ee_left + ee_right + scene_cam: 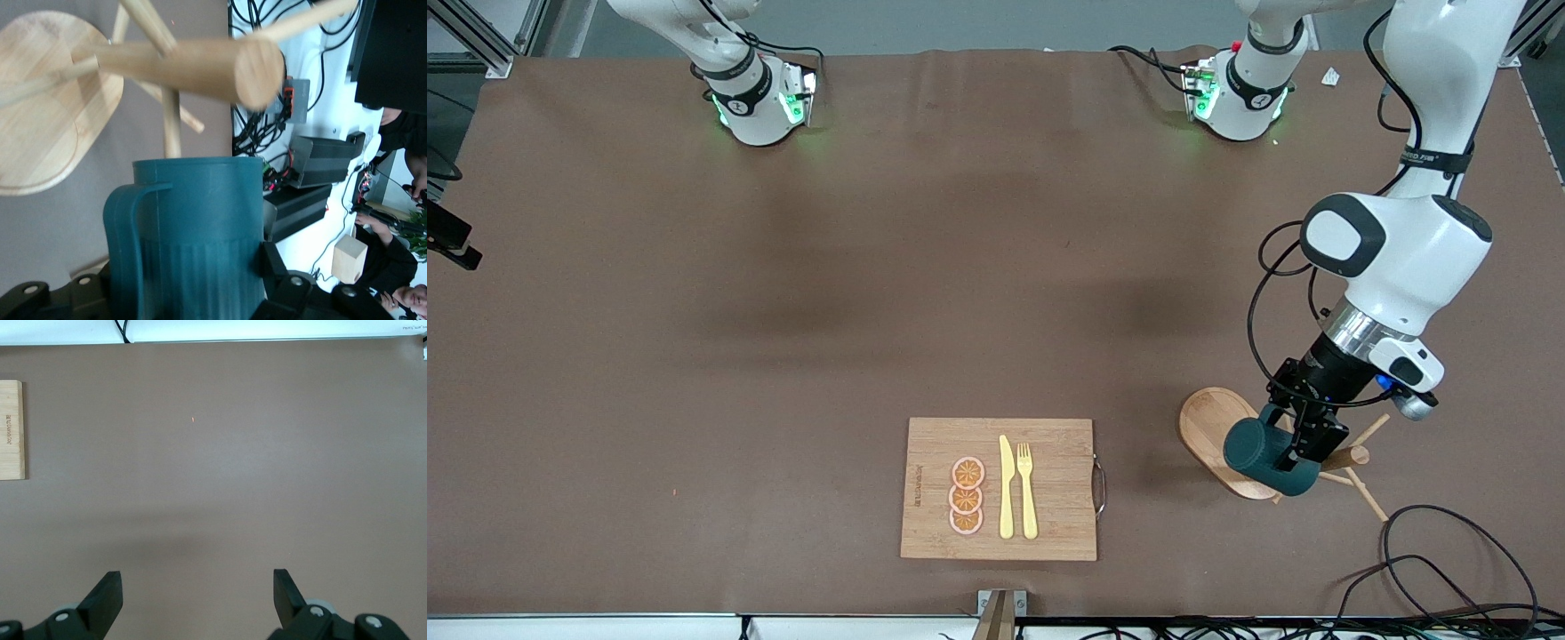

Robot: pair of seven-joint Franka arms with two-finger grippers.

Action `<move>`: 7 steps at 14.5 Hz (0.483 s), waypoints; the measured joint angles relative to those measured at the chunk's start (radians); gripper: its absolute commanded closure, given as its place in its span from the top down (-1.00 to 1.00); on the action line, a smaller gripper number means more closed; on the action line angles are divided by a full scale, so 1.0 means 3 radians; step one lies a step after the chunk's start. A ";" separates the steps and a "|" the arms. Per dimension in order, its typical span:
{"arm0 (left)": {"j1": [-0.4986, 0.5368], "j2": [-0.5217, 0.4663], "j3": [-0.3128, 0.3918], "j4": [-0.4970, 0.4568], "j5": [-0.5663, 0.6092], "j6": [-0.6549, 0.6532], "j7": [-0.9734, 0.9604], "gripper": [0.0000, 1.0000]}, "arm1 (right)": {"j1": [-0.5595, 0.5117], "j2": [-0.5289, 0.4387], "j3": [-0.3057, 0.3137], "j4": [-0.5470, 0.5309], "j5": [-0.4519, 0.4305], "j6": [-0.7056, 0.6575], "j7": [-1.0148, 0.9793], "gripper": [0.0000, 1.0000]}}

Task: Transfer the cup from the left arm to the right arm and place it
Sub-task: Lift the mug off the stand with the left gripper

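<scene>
1. My left gripper (1303,444) is clamped on the cup (1267,458), fingers closed against its dark teal wall, holding it tipped on its side over the wooden peg rack (1214,436).
2. In my left wrist view the cup (200,233) fills the foreground, its loop handle (127,247) turned to one side, with the rack's thick post (180,67) and thin pegs just past its rim.
3. My right gripper (197,597) waits with its fingers spread wide, holding nothing, over the bare brown table (233,453).
4. A cutting board (1000,489) lies near the front camera, carrying orange slices (967,496), a yellow knife (1006,487) and a yellow fork (1027,489).
</scene>
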 measured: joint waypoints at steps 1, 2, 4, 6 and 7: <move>-0.0003 -0.0037 -0.0017 0.0000 0.0000 -0.0042 -0.0020 0.34 | 0.0000 0.0000 0.0000 0.0000 0.0000 0.0000 0.0000 1.00; -0.0012 -0.0072 -0.0033 -0.0001 0.0000 -0.0095 -0.0048 0.34 | 0.0000 0.0000 0.0000 0.0000 0.0000 -0.0001 0.0000 1.00; -0.0066 -0.0125 -0.0055 -0.0001 0.0000 -0.0160 -0.0096 0.34 | 0.0001 0.0002 0.0001 0.0000 0.0000 -0.0002 0.0000 1.00; -0.0186 -0.0140 -0.0060 -0.0001 0.0002 -0.0170 -0.0105 0.34 | 0.0001 0.0003 0.0002 0.0000 0.0000 -0.0002 0.0000 1.00; -0.0255 -0.0140 -0.0062 -0.0001 0.0014 -0.0170 -0.0105 0.34 | 0.0002 0.0003 0.0002 0.0000 0.0000 -0.0002 0.0000 1.00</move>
